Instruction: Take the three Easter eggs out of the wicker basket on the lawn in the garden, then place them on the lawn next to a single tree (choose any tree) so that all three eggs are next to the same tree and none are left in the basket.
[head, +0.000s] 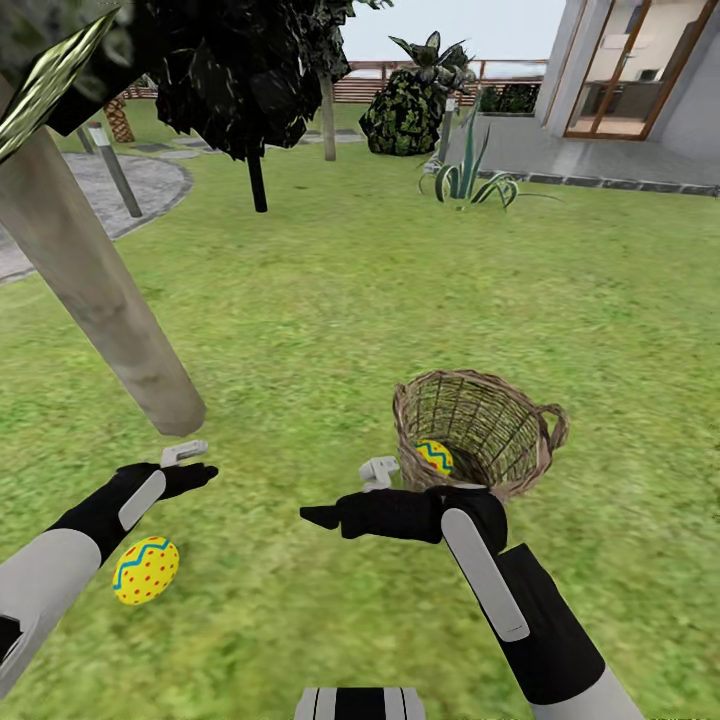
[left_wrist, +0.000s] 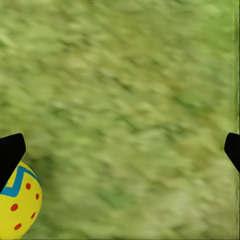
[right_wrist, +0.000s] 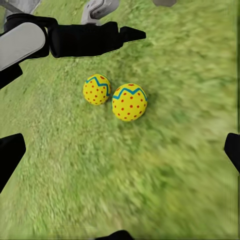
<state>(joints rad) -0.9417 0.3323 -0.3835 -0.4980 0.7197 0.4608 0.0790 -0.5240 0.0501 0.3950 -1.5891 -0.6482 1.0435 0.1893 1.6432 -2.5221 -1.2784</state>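
Two eggs (right_wrist: 120, 97) lie on the lawn (head: 330, 330) by the tree (head: 90, 290) — one egg (head: 434, 456) left in the basket (head: 480, 425). Both tools, left tool (head: 190, 462) and right tool (head: 350, 495), wide, empty. Right tool should swing over the basket, drop straight in — no rim clipping.

A wicker basket (head: 480, 432) stands on the lawn (head: 340, 300) to the right, one Easter egg (head: 434, 456) inside it. Two more eggs (right_wrist: 129, 102) (right_wrist: 96, 89) lie side by side on the grass to the left, near a leaning tree trunk (head: 95, 290) behind them.
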